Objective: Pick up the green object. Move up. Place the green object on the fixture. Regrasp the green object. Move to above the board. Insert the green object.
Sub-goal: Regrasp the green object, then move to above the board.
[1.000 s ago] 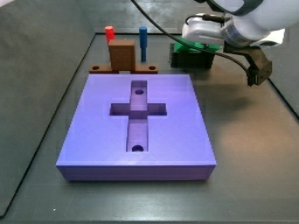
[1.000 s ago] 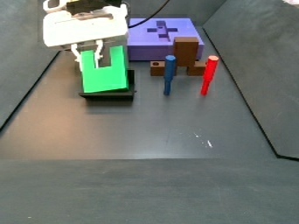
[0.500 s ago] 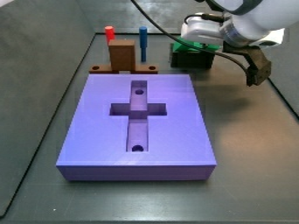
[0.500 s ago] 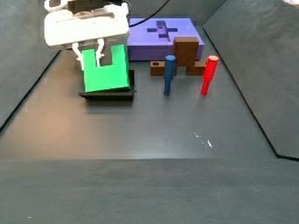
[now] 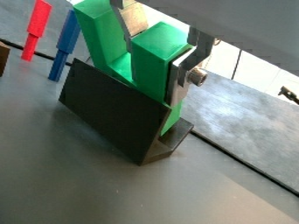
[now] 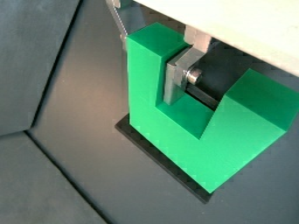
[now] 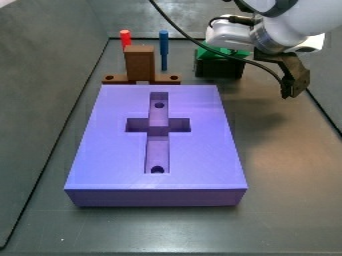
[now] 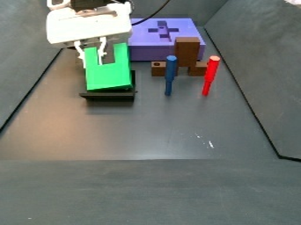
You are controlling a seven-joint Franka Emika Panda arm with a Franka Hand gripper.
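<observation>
While green object (image 8: 108, 70) stands upright in fixture (image 8: 108, 93) near far worktop corner, prongs up, gripper (image 8: 94, 51) sits directly above; one finger (image 6: 177, 77) in notch, grip state unclear.

1. Other side view: gripper (image 8: 91, 48) and green object (image 8: 107, 72) sit marginally further up and right than 1 s ago; shift is barely visible.
2. No other visible change: fixture (image 8: 108, 94), board (image 7: 158, 140) and pegs show no movement.
</observation>
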